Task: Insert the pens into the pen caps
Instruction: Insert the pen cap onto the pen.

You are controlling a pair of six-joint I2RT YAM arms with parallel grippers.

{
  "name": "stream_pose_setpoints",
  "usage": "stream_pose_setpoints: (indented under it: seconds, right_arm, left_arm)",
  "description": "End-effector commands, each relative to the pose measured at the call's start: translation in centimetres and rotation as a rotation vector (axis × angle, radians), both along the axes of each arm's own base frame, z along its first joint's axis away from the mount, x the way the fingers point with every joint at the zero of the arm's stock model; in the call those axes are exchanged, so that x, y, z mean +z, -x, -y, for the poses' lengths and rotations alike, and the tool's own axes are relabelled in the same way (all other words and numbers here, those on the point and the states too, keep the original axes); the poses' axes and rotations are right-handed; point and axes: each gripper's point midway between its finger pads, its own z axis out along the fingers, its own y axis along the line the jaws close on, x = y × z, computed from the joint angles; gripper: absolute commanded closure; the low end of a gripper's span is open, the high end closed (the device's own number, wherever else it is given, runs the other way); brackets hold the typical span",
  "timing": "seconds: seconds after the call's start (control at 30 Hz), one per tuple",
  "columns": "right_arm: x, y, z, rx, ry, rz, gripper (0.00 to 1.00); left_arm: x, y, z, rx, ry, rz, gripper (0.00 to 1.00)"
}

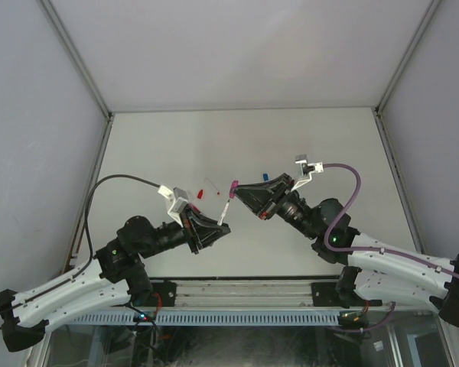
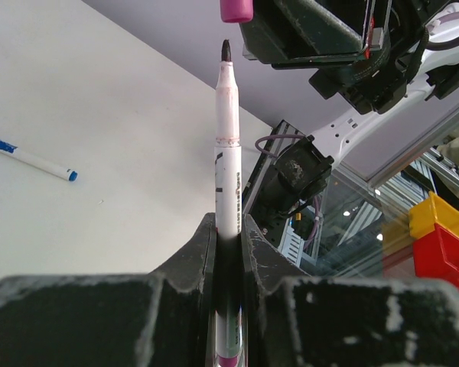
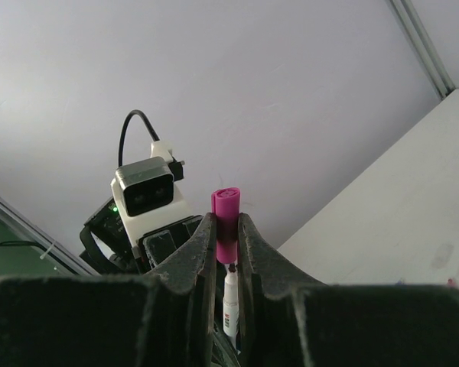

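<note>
White table [image 1: 291, 145], two black grippers meeting near its middle. The left gripper [image 2: 228, 229] is closed tight on a white pen [image 2: 228, 153]. The right gripper [image 3: 228, 223] is pinched narrowly on a magenta cap [image 3: 227, 208]. The pen rises from the left jaws toward twelve o'clock, dark tip bare. A blue-ended pen [image 2: 30, 159] lies flat at nine o'clock, well apart. The cap hangs at twelve o'clock, just past the held pen's tip (a slim gap shows).

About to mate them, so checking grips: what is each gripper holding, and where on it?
Left gripper: magenta marker pen, clamped by its lower barrel, tip free. Right gripper: magenta cap, pinched across its sides.
</note>
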Motion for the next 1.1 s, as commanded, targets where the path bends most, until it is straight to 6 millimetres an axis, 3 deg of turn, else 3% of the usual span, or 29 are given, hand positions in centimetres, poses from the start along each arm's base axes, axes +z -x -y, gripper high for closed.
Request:
stream_pose_setpoints:
  seconds: [0.0, 1.07]
  right_arm:
    - [1.7, 0.5, 0.2, 0.024, -0.057, 0.022, 1.0]
    - [-0.4, 1.3, -1.5, 0.097, -0.003, -0.028, 1.0]
  left_arm:
    - [3.1, 0.4, -0.1, -0.016, 0.079, 0.048, 1.0]
    - [3.1, 0.2, -0.5, 0.006, 0.076, 0.053, 1.0]
